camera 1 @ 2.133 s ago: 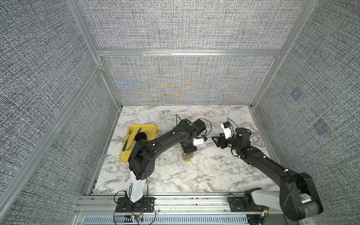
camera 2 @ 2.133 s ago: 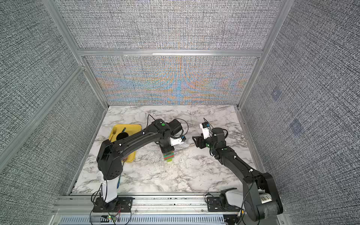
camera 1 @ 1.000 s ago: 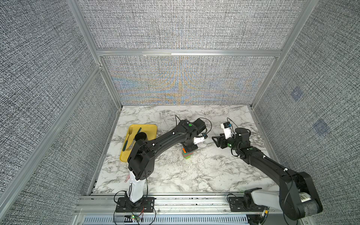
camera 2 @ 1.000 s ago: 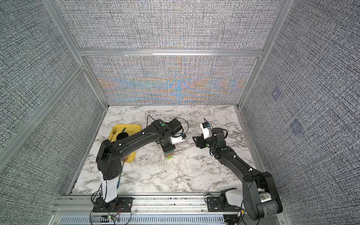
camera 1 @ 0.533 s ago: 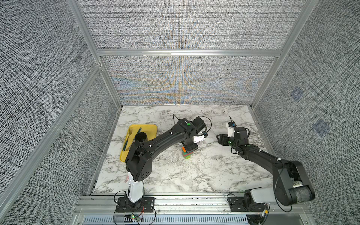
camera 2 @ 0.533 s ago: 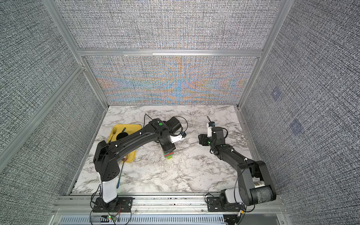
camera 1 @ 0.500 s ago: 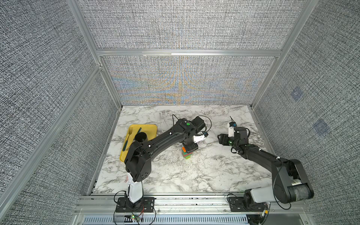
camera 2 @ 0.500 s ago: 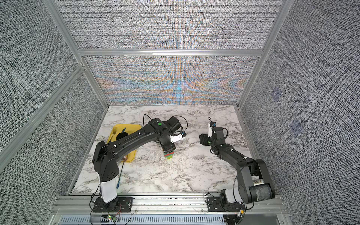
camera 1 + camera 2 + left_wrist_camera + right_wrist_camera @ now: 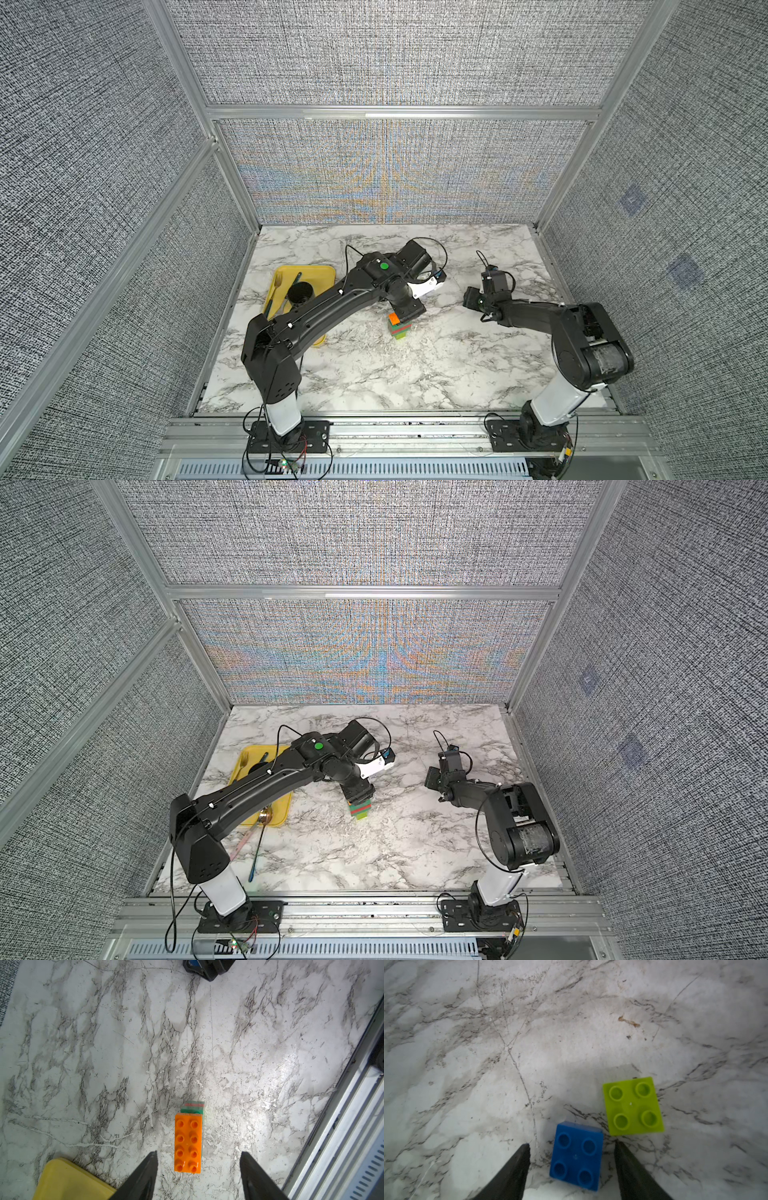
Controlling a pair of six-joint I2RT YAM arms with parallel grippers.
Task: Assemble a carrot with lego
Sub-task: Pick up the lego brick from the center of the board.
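Observation:
The carrot [image 9: 399, 327] is a short upright stack at mid-table: an orange brick [image 9: 188, 1142] on top, with dark green, red and lime layers below it [image 9: 360, 809]. My left gripper [image 9: 198, 1152] hovers just above it, open, and table shows between each finger and the orange brick. To the right, my right gripper [image 9: 572, 1143] is low over the table and open. Its fingers straddle a loose blue square brick [image 9: 577, 1156] without touching it. A lime square brick [image 9: 633, 1106] lies just beyond the blue one. Both arms appear in both top views, left [image 9: 405, 309] and right [image 9: 432, 779].
A yellow tray [image 9: 322, 272] at the left holds a black cup [image 9: 300, 292] and a fork. A spoon [image 9: 264, 816] and thin utensils [image 9: 254, 856] lie off its front edge. An aluminium rail [image 9: 395, 428] runs along the table's front, and fabric walls close the other sides.
The left jaws have opened off the stack, which now stands alone. The right arm has swung down to the table over the blue brick.

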